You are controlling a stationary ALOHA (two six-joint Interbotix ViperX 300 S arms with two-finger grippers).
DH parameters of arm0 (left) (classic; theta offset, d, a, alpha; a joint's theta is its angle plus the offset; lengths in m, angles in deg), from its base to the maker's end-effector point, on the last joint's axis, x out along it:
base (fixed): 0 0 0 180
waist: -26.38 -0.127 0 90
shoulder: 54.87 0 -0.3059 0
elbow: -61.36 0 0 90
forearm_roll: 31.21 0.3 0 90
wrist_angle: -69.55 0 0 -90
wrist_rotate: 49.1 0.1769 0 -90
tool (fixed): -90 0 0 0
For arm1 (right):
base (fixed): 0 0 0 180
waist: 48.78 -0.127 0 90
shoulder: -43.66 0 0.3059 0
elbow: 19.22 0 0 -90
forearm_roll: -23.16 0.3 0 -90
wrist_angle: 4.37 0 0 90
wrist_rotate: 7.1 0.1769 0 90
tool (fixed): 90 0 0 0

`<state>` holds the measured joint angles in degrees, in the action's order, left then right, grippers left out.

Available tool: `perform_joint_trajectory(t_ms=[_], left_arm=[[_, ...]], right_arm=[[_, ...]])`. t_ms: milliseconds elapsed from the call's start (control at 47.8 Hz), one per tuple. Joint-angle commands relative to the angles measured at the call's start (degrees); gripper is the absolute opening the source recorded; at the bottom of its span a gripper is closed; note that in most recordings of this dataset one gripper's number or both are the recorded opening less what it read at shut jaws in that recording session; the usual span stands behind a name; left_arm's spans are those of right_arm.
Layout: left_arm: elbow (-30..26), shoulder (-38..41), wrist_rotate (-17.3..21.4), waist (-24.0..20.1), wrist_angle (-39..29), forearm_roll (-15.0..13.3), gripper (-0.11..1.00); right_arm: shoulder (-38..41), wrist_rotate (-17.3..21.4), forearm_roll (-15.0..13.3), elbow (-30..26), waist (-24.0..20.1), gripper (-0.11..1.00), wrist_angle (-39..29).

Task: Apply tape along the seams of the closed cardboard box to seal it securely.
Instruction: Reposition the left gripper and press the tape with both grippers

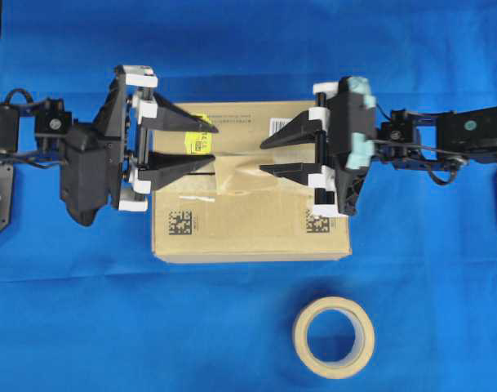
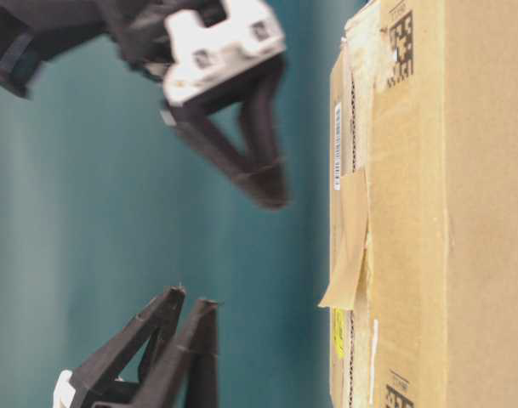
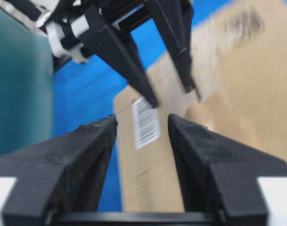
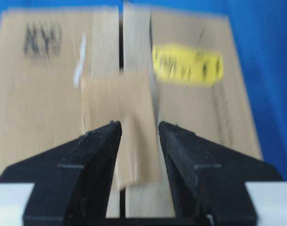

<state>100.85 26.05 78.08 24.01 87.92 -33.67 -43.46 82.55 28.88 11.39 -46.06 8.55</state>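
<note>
Matte brown cardboard box (image 1: pixel 250 184), rectangular, centre of blue cloth-covered bench (image 1: pixel 68 327). Glossy tan tape (image 1: pixel 244 173) spans seams (image 4: pixel 120 47), one end lifted. Beige roll (image 1: pixel 334 336) at 5 o'clock. Left pincer (image 1: pixel 213 144) and right pincer (image 1: pixel 264 157) both gaping, empty.

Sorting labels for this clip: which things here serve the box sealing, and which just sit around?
Job: cardboard box; tape across its seam; left gripper; right gripper, both open.
Lying about: tape roll; blue cloth.

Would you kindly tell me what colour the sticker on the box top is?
Yellow; the sticker with dark print shows best in the overhead exterior view.
</note>
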Motion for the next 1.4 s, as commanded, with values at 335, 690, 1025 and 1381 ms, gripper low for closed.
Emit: perform_joint_trajectory(t_ms=[335, 690, 1025, 1381], left_arm=[[-2.81, 2.9, -20.3, 4.22, 3.52, 0.09, 0.0], [-5.71, 13.36, -21.53, 1.93, 2.99, -0.26, 0.0], [-2.81, 16.08, -27.25, -0.09, 0.18, -0.26, 0.0], [0.35, 17.58, -29.27, -1.14, 0.44, -0.26, 0.0]], right_arm=[[-0.88, -0.18, -0.35, -1.49, 1.49, -0.01, 7.12], [4.48, 0.7, -0.09, -3.78, 1.14, -0.01, 5.01], [8.96, 0.79, 1.67, -4.39, -0.53, -0.01, 4.22], [10.72, 0.7, 1.67, -4.83, -0.97, -0.01, 4.22]])
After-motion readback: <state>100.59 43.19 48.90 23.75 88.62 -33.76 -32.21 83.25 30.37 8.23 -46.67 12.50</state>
